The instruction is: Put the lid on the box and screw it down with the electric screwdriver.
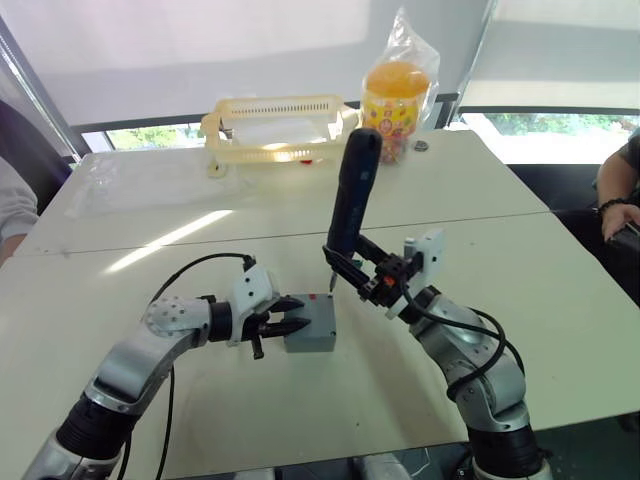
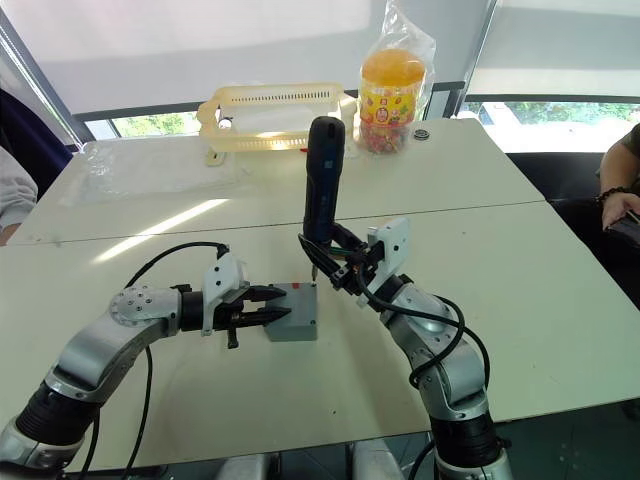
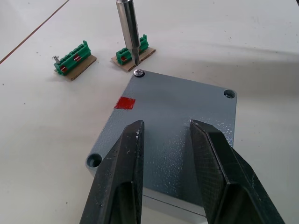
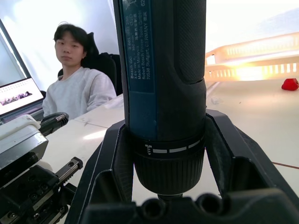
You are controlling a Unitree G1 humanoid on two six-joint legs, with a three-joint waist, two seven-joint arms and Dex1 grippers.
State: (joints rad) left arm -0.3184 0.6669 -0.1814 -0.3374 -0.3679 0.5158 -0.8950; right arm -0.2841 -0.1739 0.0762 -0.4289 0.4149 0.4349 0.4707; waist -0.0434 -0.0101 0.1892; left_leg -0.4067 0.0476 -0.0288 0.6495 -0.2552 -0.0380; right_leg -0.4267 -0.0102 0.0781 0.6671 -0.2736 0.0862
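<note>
The grey-blue lid lies on top of the box in the middle of the near table, a red mark on its top. A screw sits in one far corner; two other corner holes show no screw. My right gripper is shut on the electric screwdriver, held nearly upright, with its metal bit just short of that screw. My left gripper is open, and its two black fingers reach over the lid's left side with nothing between them.
Two small green blocks lie on the table just beyond the box. A yellow basket and a bagged candy jar stand at the back. A seated person is at the left edge, and a person's arm at the right.
</note>
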